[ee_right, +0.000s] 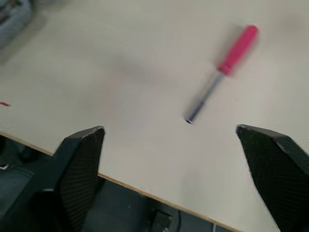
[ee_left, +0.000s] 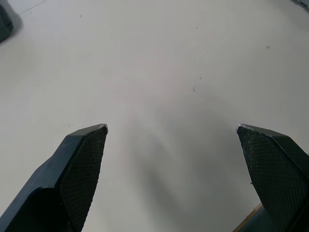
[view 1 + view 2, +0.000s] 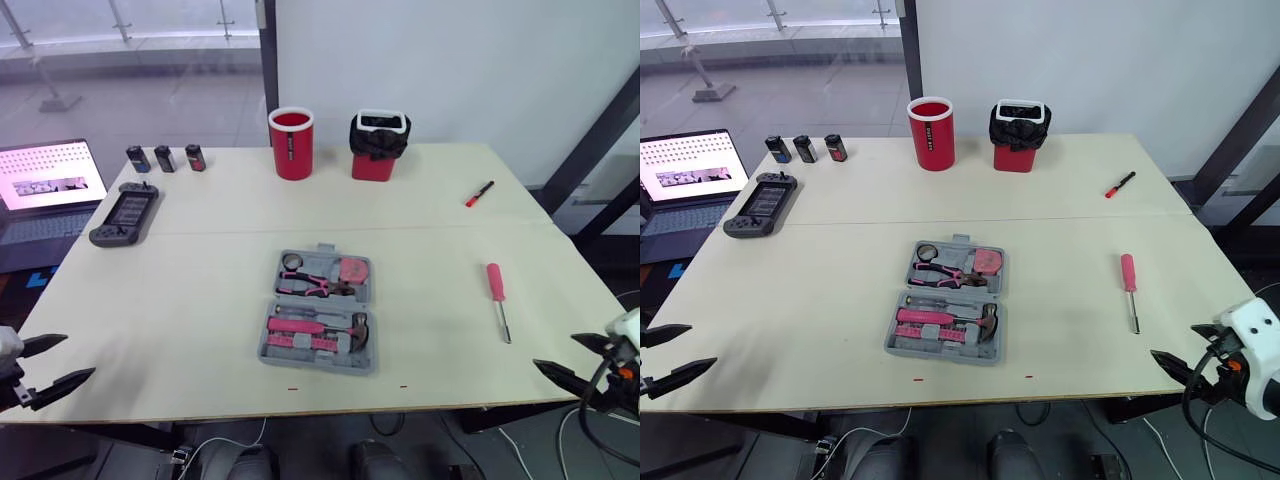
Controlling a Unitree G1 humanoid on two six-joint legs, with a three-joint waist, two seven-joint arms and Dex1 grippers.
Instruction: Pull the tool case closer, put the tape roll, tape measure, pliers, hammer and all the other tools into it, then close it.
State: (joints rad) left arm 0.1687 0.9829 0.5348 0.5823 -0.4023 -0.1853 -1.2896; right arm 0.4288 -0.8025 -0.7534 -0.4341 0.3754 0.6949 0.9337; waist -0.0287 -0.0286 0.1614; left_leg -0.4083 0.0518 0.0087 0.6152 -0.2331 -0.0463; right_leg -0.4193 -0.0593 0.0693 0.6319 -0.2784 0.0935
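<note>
The right gripper [image 1: 170, 129] hangs at the near right corner of the table [image 3: 180, 300]. Its two black fingers are spread wide, with nothing between them and nothing touching them. The left gripper [image 3: 70, 358] is at the near left corner, just as wide and empty, over bare tabletop.

Nearest the right gripper is the pink screwdriver [image 1: 219, 72]. It lies flat with its metal tip toward the robot and its handle pointing away. It is probably light and stiff, and the round handle is likely to roll if nudged. The thin steel shaft would be slippery, so the better hold is across the thick pink handle, with the fingers closing from both sides.

The tool case [image 3: 315, 360] sits open in the middle of the table, well apart from both grippers. The pliers [image 3: 305, 285], the tape measure [image 3: 352, 270] and other pink-handled tools are already in its moulded slots. It looks like hard grey plastic, and with the tools inside it is probably the heaviest thing here. It should slide easily on the smooth top, so the place to pull is the near rim. The lid half will need folding over on its hinge.

Farther back on the right lies a small red tool [image 3: 479, 193], too small to identify.
</note>
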